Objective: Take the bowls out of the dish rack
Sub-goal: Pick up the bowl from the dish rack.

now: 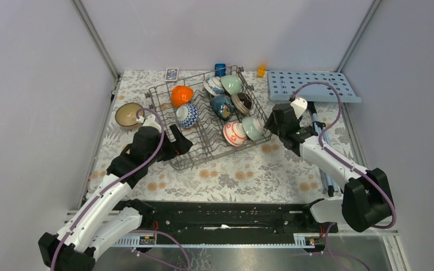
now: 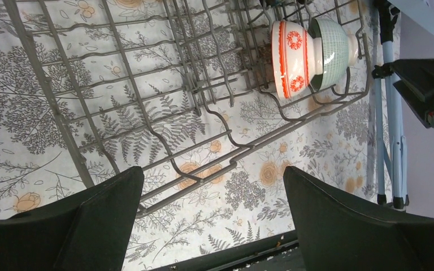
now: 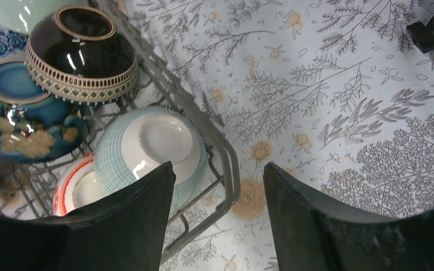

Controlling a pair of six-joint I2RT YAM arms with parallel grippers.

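Note:
The grey wire dish rack [image 1: 206, 123] stands mid-table and holds several bowls: orange [image 1: 181, 95], blue-and-white [image 1: 187, 115], pale green [image 1: 231, 84], dark blue [image 1: 221, 105], dark brown [image 1: 242, 103], red-and-white [image 1: 235, 134] and a pale green checked one [image 1: 254, 127]. A brown bowl [image 1: 129, 114] sits on the table left of the rack. My left gripper [image 1: 182, 144] is open and empty at the rack's front left corner [image 2: 147, 113]. My right gripper [image 3: 219, 175] is open and empty, straddling the rack's right rim [image 3: 229, 164] beside the checked bowl [image 3: 152, 147].
A light-blue board with holes [image 1: 313, 84] lies at the back right, and a light-blue folding stand [image 1: 316, 121] lies below it. A card box [image 1: 172, 74], a blue item [image 1: 220, 69] and an orange toy [image 1: 261, 70] sit behind the rack. Walls close in left, right and back.

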